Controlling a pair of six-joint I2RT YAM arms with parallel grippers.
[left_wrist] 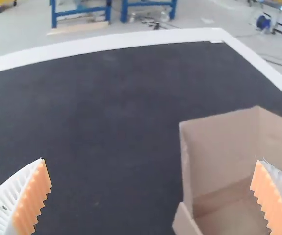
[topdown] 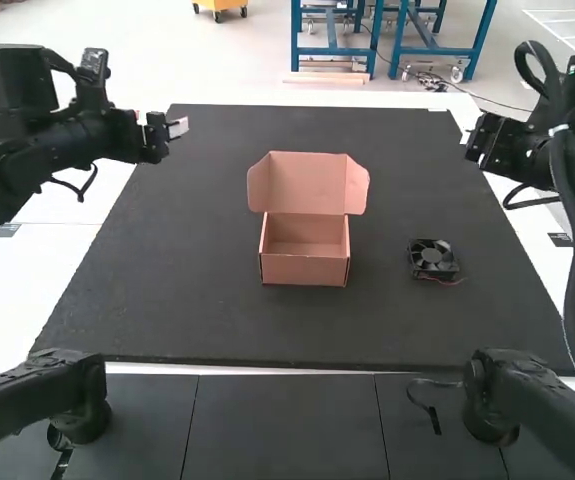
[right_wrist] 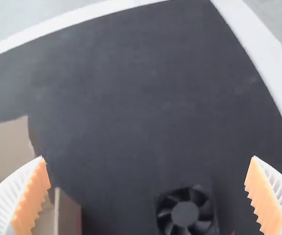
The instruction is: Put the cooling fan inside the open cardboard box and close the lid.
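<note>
An open cardboard box [topdown: 303, 262] stands at the middle of the black mat, its lid [topdown: 308, 184] upright behind it. A small black cooling fan [topdown: 434, 259] lies flat on the mat to the box's right, apart from it. My left gripper [topdown: 170, 129] hovers over the mat's far left corner, well away from the box. In the left wrist view its white ribbed fingers [left_wrist: 29, 200] are spread wide, with the box [left_wrist: 229, 152] beyond. My right gripper [topdown: 476, 140] hangs above the mat's far right edge. It stands open [right_wrist: 145, 196].
The black mat [topdown: 177, 280] covers most of the white table [topdown: 27, 280]. Free mat surrounds the box and the fan on all sides. The arms' bases [topdown: 77, 395] sit at the near edge, left and right.
</note>
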